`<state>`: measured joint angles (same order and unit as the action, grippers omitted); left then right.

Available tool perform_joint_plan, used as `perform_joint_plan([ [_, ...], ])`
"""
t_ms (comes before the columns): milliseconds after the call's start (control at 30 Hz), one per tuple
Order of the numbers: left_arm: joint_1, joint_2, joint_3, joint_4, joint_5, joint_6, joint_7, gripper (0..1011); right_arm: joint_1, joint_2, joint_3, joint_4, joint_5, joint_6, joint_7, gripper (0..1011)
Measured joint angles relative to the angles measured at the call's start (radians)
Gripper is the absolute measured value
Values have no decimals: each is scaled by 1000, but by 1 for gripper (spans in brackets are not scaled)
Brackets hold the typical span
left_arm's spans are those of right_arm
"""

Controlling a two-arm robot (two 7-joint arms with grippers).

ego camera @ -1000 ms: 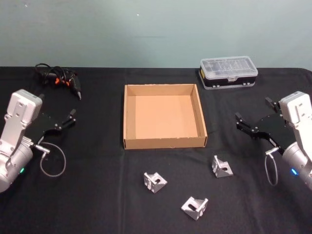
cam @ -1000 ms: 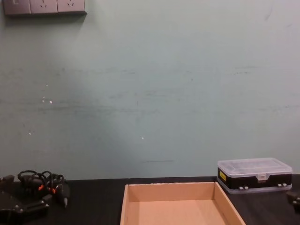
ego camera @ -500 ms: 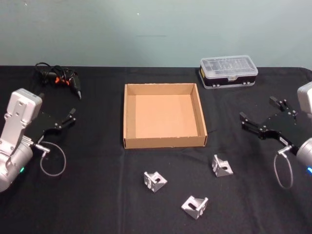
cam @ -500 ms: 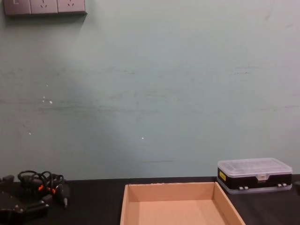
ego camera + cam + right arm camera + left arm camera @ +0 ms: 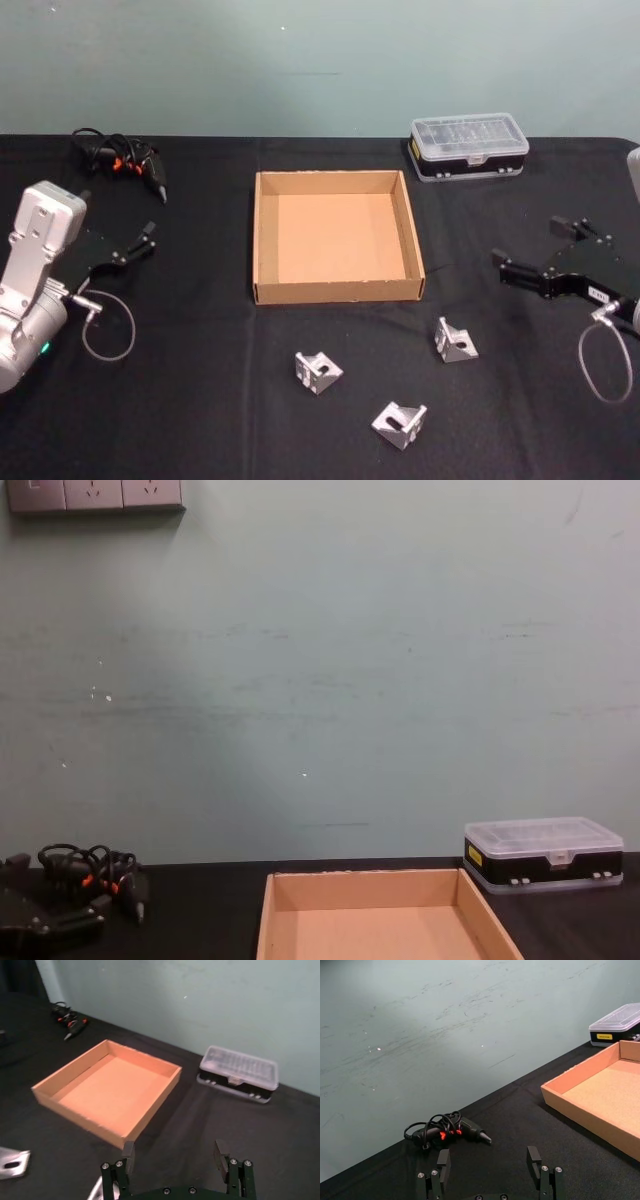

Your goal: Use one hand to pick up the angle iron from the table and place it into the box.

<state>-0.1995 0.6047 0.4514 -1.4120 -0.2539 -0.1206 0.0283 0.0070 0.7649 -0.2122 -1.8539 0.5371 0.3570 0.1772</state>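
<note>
Silver angle irons (image 5: 318, 372) lie on the black worktop (image 5: 200, 400) in front of the tan cardboard box (image 5: 336, 292). Right pincer (image 5: 528, 242) hovers nearby, released; left pincer (image 5: 488, 1156) is parked, released too.

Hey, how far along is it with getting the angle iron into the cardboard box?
Nothing is done yet: the box is empty and three angle irons lie on the table in front of it. In hand: the right gripper, open, hangs right of the box, near the rightmost angle iron; the left gripper sits open at the left. Left: grasp one, lift it, place it in the box.
</note>
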Motion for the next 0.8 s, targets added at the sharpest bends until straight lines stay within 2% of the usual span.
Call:
perform_joint_plan([
  [233,0,0,0,0,0,0,0,1000,-15,-5,3,-50,34,106,24,1004],
  [500,0,0,0,0,0,0,0,1000,-14,-31,-31,-79,38,217,25,1004],
  [733,0,0,0,0,0,0,0,1000,4,-70,-60,-74,30,329,-2,1004],
  [800,0,0,0,0,0,0,0,1000,14,-95,-66,-64,28,375,-23,1004],
])
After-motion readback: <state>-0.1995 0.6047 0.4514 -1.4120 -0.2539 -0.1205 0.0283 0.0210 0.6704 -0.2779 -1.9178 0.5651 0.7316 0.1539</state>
